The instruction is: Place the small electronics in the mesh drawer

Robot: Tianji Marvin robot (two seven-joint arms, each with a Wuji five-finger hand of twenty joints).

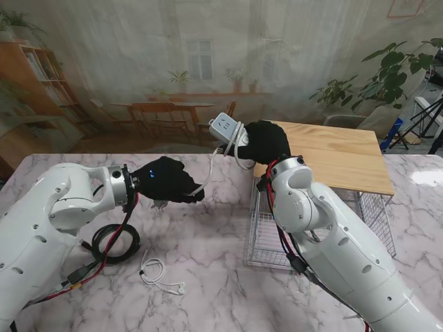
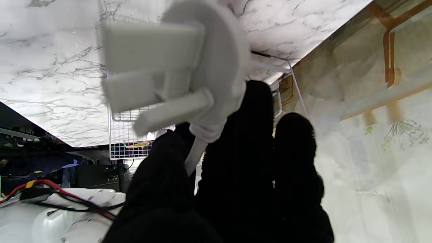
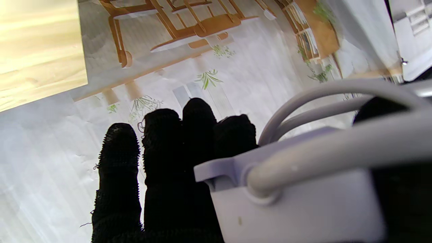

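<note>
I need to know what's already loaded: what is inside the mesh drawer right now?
The visible part of the mesh drawer shows only bare wire. The right arm and the wooden top cover much of it, so anything there cannot be seen.

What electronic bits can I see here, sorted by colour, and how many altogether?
White: 2, the power strip with its plug held up in the two hands, and the earphones on the marble table.
Black: 1, the coiled cable on the table.
Total: 3.

Probably a staged robot lab: printed café backdrop [image 1: 208, 62], tripod [image 1: 428, 117], marble table [image 1: 201, 277].
</note>
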